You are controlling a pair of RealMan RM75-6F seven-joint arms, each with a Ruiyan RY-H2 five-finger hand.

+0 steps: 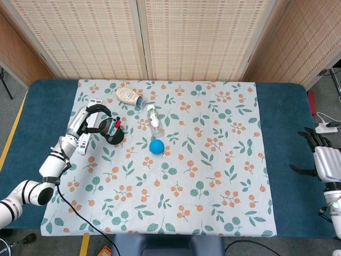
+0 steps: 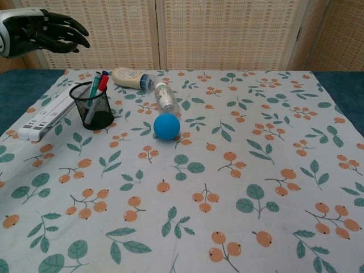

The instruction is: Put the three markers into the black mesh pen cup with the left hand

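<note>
The black mesh pen cup stands on the patterned cloth at the left. Three markers lean inside it: a green-capped one, a red-capped one and a blue-capped one whose tip peeks out behind them. My left hand hovers above and to the left of the cup, fingers spread, holding nothing. My right hand rests off the cloth at the far right edge of the table, fingers apart and empty.
A white power strip lies left of the cup. A mayonnaise bottle and a clear plastic bottle lie behind and right of it. A blue ball sits near the middle of the cloth.
</note>
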